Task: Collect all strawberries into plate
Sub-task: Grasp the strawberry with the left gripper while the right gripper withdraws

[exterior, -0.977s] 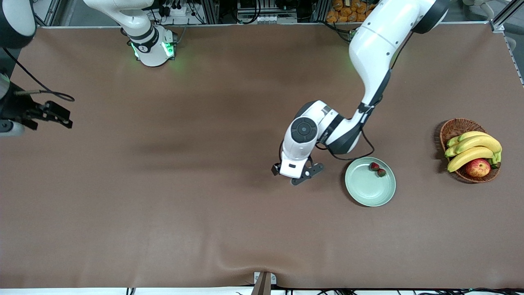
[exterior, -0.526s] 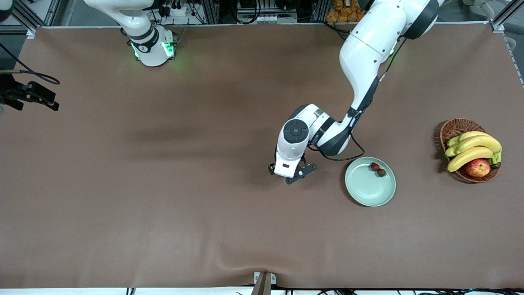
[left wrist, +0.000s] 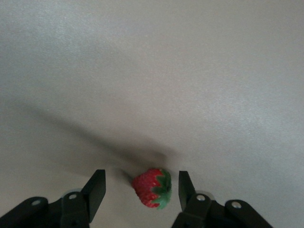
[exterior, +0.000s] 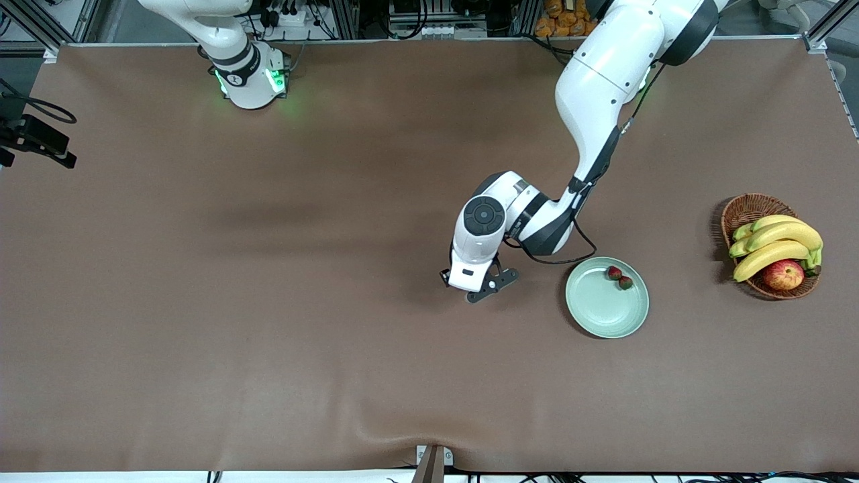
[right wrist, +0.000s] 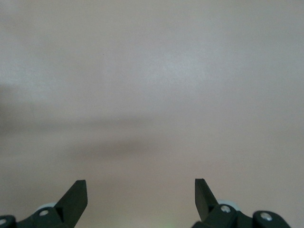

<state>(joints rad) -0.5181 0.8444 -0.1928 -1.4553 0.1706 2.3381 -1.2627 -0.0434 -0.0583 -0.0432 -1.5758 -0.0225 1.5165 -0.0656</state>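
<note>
Brown matting covers the whole table (exterior: 268,335), smooth and bare over most of its width. Toward the left arm's end sits the plate (exterior: 597,312), pale mint-green and glossy, with two strawberries (exterior: 619,278) touching each other in it, close to the rim on the side farther from the front camera. Farther toward that end stands a wicker basket (exterior: 743,209) holding bananas (exterior: 775,245) and an apple (exterior: 783,274).

The left arm reaches down over the mat beside the plate, toward the right arm's end of it. Its gripper, the left gripper (left wrist: 141,190), is low over the mat with its fingers (left wrist: 94,187) spread — the third strawberry (left wrist: 151,187) lies on the mat between them, with a gap on each side, red body and green cap showing, not clasped. In the front view this berry is hidden under the wrist (exterior: 478,251).

The right arm waits at its own end of the table, only its camera mount and cable showing at the edge of the front view. Its wrist view shows the right gripper (right wrist: 141,194) with fingers (right wrist: 76,194) wide apart over bare mat, holding nothing.

A green light glows on the right arm's base (exterior: 249,79). No brand, label or writing can be read anywhere.
</note>
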